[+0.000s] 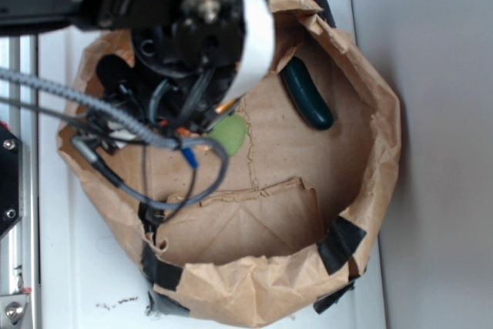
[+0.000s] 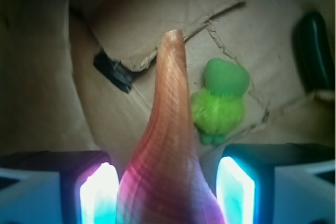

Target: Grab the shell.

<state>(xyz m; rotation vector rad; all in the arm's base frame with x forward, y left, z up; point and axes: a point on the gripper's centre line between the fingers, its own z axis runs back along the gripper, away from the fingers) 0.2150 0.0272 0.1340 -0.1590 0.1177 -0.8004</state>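
Note:
In the wrist view the orange-tan ribbed shell [image 2: 168, 129] fills the space between my fingers, with its pointed spire aimed away over the brown paper floor. My gripper [image 2: 167, 184] is shut on the shell's wide end, and both lit pads [image 2: 97, 192] press its sides. The exterior view shows my arm [image 1: 192, 28] hanging over the left part of the paper bag [image 1: 377, 113]. From that view the fingers and nearly all of the shell are hidden.
A green plush toy [image 2: 220, 103] [image 1: 229, 135] lies on the bag floor just right of the shell's tip. A dark green oblong object [image 1: 306, 95] [image 2: 315, 51] rests near the bag's far wall. Black tape [image 1: 339, 240] patches the crumpled rim. Cables [image 1: 146, 136] dangle from the arm.

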